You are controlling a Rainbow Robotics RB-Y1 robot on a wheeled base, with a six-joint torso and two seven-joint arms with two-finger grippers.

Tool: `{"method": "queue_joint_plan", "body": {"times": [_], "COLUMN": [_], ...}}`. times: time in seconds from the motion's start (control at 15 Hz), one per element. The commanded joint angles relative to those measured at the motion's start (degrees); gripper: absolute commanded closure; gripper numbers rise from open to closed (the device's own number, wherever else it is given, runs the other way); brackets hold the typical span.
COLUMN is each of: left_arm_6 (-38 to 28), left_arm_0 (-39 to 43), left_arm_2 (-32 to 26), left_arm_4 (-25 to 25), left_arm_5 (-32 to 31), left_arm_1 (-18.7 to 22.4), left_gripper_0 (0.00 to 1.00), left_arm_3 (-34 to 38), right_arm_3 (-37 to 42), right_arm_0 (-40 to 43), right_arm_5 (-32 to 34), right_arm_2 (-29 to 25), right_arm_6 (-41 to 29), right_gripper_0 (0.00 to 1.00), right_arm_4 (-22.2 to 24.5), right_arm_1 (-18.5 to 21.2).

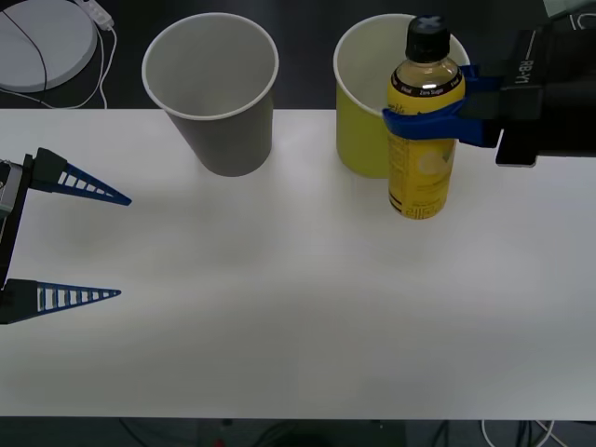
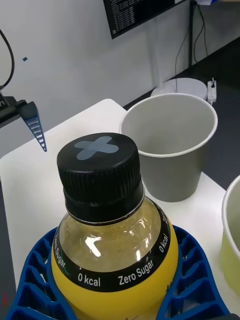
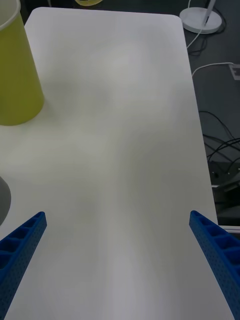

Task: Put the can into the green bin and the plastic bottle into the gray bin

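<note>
The plastic bottle (image 1: 426, 140), yellow with a black cross-marked cap (image 2: 100, 170), hangs upright in front of the green bin (image 1: 363, 102). My right gripper (image 1: 421, 123) is shut on the bottle just below its shoulder, its blue fingers (image 2: 192, 270) wrapped around it. The bottle's base is clear of the table. To the left of the green bin stands the gray bin (image 1: 212, 88), upright and with nothing showing inside (image 2: 170, 145). Over the table's left edge my left gripper (image 1: 126, 247) is open with nothing between its fingers. The can is out of view.
A white round disc (image 1: 42, 42) with a cable lies beyond the table's back left corner. The white table (image 1: 298, 317) stretches bare in front of both bins. In the left wrist view the green bin (image 3: 15, 75) stands ahead, with cables on the floor (image 3: 220, 150) beside the table.
</note>
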State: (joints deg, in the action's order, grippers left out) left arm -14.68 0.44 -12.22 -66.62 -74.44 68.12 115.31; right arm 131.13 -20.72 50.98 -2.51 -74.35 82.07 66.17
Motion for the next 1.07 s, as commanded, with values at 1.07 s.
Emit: {"method": "queue_joint_plan", "body": {"times": [1.07], "left_arm_6": [0.0], "left_arm_0": [0.0], "left_arm_2": [0.0], "left_arm_4": [0.0], "left_arm_5": [0.0], "left_arm_1": [0.0], "left_gripper_0": [0.0], "left_arm_3": [0.0], "right_arm_3": [-23.1], "right_arm_0": [-39.0], "right_arm_5": [1.8], "right_arm_2": [30.4], "right_arm_6": [0.0], "right_gripper_0": [1.0], "right_arm_4": [-0.2], "right_arm_1": [-6.3]}}
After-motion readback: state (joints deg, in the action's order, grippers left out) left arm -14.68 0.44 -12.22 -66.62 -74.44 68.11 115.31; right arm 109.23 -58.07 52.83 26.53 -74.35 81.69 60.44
